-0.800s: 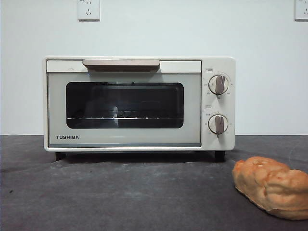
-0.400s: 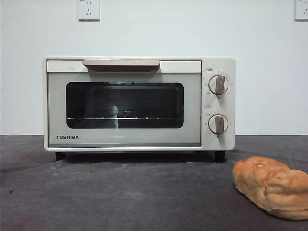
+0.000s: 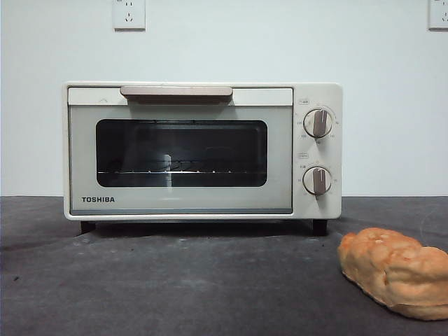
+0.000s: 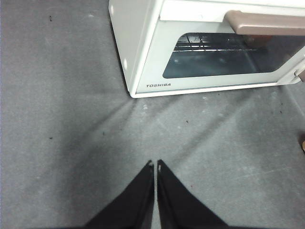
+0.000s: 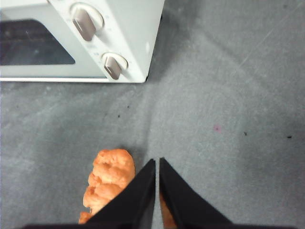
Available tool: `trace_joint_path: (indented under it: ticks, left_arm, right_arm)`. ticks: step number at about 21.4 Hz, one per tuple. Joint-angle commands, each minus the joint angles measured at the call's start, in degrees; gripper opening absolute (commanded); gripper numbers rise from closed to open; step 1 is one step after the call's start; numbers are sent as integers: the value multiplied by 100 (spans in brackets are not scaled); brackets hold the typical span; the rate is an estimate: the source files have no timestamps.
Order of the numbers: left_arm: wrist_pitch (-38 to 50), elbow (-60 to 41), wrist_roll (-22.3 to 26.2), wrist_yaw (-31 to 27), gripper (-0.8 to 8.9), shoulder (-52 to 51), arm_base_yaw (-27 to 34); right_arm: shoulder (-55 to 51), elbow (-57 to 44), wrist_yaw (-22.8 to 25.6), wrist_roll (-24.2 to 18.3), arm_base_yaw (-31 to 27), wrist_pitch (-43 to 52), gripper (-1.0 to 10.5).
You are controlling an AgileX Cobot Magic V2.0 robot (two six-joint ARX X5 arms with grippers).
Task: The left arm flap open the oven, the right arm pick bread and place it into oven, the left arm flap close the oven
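Note:
The cream-white TOSHIBA oven (image 3: pixel 203 150) stands at the back of the table with its door closed and its beige handle (image 3: pixel 176 92) along the top. The golden bread (image 3: pixel 395 271) lies on the dark cloth at the front right. My left gripper (image 4: pixel 155 165) is shut and empty above the cloth, well short of the oven's (image 4: pixel 209 43) left front corner. My right gripper (image 5: pixel 157 162) is shut and empty, hovering beside the bread (image 5: pixel 107 183), whose near end its jaws partly cover. Neither arm shows in the front view.
Two round knobs (image 3: pixel 318 122) sit on the oven's right panel. A grey cloth (image 3: pixel 175 280) covers the table. Wall sockets (image 3: pixel 129 13) sit high on the white wall behind.

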Motion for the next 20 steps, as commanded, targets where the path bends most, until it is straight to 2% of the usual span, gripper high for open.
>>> trace_joint_path:
  ticks: [1, 2, 4, 5, 6, 11, 14, 20]
  left_arm:
    - [55, 118, 140, 22, 16, 20, -9]
    - [59, 118, 140, 22, 16, 20, -9]
    - [57, 118, 140, 22, 16, 20, -9]
    - [57, 118, 140, 22, 16, 20, -9]
    - [57, 118, 140, 22, 16, 20, -9]
    - [59, 118, 140, 22, 16, 20, -9]
    - [59, 118, 140, 22, 16, 20, -9]
    - [57, 118, 138, 22, 16, 20, -13]
  right_arm:
    - [42, 101, -20, -105, 11, 37, 17]
    - [42, 109, -22, -101, 11, 35, 74]
    - [42, 120, -26, -79, 11, 39, 291]
    - [42, 120, -66, -79, 11, 37, 365]
    - [42, 120, -118, -70, 11, 39, 385]
    - [55, 120, -216, 33, 149, 37, 385]
    - [221, 118, -350, 262, 372, 37, 385]
    - [890, 13, -129, 728, 1296, 413, 389]
